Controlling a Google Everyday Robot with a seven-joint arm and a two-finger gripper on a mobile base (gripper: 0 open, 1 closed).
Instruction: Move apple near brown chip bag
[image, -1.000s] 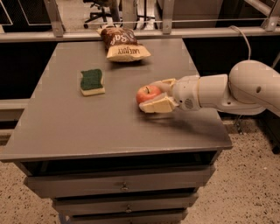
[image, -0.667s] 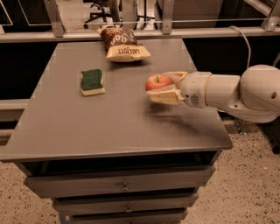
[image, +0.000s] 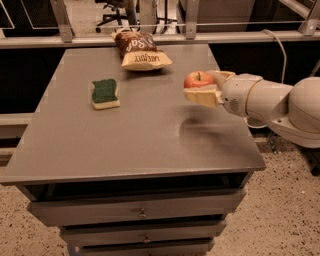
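Since the earlier frame, the cream two-finger gripper has risen and carried the small round red-orange apple farther back over the grey metal table. Its shadow lies on the tabletop below. The fingers pinch the apple between them, holding it clear of the surface. The crinkly dark brown chip bag lies beyond the gripper toward the view's left, well apart. The green-and-yellow sponge sits farther left.

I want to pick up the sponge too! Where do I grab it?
Pinch the sponge across its long sides, coming straight down: it lies flat, green side up. The gripper, to its right, holds the apple above the table.
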